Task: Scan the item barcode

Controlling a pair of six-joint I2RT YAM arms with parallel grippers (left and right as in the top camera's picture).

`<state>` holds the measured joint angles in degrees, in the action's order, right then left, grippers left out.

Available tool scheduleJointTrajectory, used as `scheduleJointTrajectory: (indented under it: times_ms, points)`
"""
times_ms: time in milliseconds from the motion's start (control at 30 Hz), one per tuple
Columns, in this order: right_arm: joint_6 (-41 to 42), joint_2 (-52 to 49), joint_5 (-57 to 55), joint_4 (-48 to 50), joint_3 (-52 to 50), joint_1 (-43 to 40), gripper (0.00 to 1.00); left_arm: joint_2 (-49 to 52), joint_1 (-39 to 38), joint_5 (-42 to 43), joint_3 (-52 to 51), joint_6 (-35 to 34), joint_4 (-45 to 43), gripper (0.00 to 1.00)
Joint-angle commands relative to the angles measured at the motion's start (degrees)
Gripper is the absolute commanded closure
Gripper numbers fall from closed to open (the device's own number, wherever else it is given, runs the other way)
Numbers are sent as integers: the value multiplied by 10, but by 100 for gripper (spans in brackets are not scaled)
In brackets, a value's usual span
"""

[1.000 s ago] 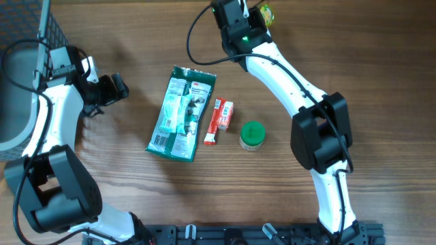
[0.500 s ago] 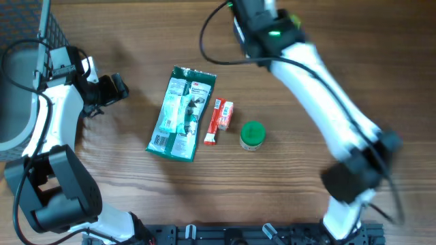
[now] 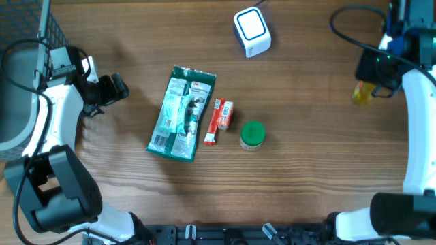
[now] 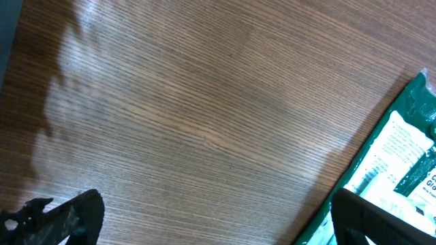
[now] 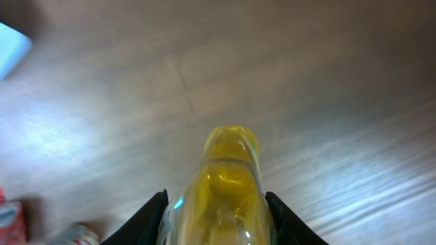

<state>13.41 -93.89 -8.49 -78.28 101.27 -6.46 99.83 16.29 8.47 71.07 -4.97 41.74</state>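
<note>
Mostly the bottle (image 5: 228,177) is cut off, clamped in the right pincer (image 5: 218,204), its barcode impossible to make out. The left pincer (image 4: 218,218) stands wide apart, a pouch (image 4: 402,170) cropped beside it. The table (image 3: 306,170) is wood-grained.

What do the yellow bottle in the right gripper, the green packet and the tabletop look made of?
Yellow bottle: likely translucent plastic, glossy; light shines through.
Green packet: thin plastic film, shiny, creased.
Tabletop: wood or wood-look laminate, matte; grain lines show.
</note>
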Motion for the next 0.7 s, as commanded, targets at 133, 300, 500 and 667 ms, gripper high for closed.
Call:
scheduleJointTrajectory:
  times_ms: [133, 300, 500, 667]
  points:
    - [-44, -5, 63, 156, -237, -101, 82, 5, 5, 5, -6, 5, 0, 0]
    - [-44, -5, 86, 234, -307, -116, 75, 5, 5, 5, -6, 5, 0, 0]
    - [-44, -5, 83, 220, -307, -116, 20, 5, 5, 5, -6, 5, 0, 0]
    - [-44, -5, 74, 216, -307, -116, 13, 5, 5, 5, -6, 5, 0, 0]
